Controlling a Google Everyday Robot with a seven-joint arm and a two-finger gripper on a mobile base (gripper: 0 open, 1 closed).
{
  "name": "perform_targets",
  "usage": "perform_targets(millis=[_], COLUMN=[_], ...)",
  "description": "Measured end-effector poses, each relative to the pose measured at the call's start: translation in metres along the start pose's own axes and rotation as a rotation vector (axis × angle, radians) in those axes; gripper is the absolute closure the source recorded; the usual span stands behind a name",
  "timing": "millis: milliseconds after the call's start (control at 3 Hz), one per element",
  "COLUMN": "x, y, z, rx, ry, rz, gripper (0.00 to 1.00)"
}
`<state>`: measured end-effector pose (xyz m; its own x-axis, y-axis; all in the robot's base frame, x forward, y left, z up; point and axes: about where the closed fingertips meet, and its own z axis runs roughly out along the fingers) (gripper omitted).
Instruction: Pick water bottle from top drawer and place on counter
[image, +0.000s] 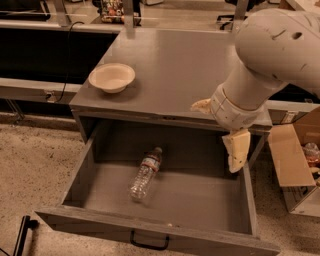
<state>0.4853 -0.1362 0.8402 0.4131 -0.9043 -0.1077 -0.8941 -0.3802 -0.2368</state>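
Observation:
The water bottle (145, 174) is clear with a white-and-red label band and lies on its side on the floor of the open top drawer (165, 200), left of centre, cap pointing to the back. The drawer's black pull handle (149, 242) is at the front. My gripper (219, 129) hangs at the end of the large white arm over the drawer's right rear part, just in front of the counter's (175, 70) front edge. Its pale fingers (236, 151) are spread apart and empty, well to the right of the bottle and above it.
A pale bowl (112, 76) stands on the counter's left side. An open cardboard box (295, 160) with items sits on the floor to the right of the drawer. Long pale ledges with dark panels (45, 55) run behind and to the left.

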Motion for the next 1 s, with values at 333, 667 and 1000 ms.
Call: perform_targets(millis=[333,667,1000], x=[-0.031,-0.100,-0.137], y=[-0.008,-0.017,-0.017], z=[0.030,0.098,0.158], rx=[-0.022,-0.070,-0.134], ry=[-0.012,-0.008,0.024], rz=[-0.172,-0.516,-0.714], gripper=[0.00,0.00,0.00])
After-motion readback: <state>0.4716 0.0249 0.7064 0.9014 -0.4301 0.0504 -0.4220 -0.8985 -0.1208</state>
